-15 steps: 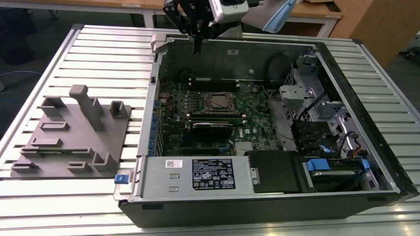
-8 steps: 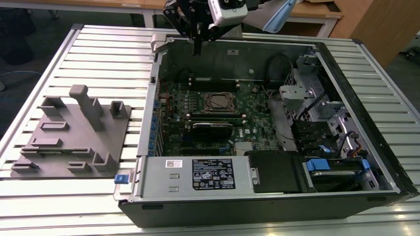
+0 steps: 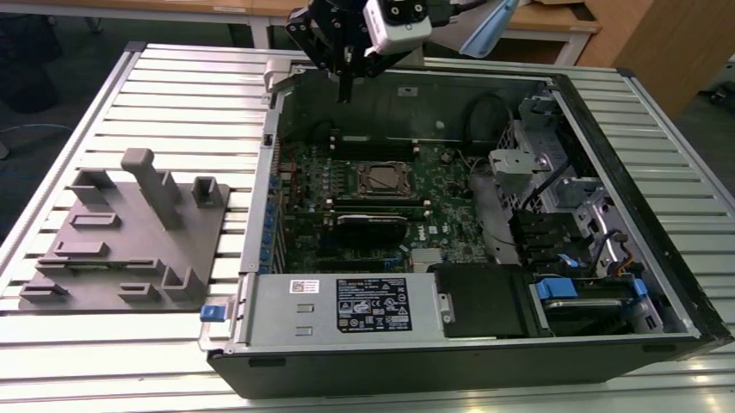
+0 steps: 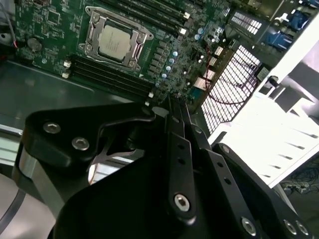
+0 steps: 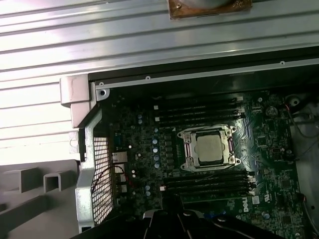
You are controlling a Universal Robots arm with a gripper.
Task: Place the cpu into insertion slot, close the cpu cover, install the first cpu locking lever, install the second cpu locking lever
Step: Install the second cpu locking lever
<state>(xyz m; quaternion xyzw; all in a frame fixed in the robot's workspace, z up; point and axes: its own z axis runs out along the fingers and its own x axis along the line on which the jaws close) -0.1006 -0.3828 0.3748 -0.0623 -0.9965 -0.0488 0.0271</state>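
Hovering above the far wall of the open case [image 3: 643,215] in the exterior view, the gripper [image 3: 342,86] carries nothing, its fingers pressed together, well clear of the board [image 3: 344,198]. The cover [image 3: 379,178] lies flat at mid-board.

In the second wrist view the cpu [image 4: 114,41] sits in the slot [image 4: 89,47], framed by the cover [image 4: 132,34] — closed, by the look of it. The levers are too small to tell apart.

In the first wrist view the cpu [image 5: 208,149] shows through the cover [image 5: 187,147]. My judgement: any lever work wants a slow, square approach — memory slots [image 5: 199,107] crowd both sides.
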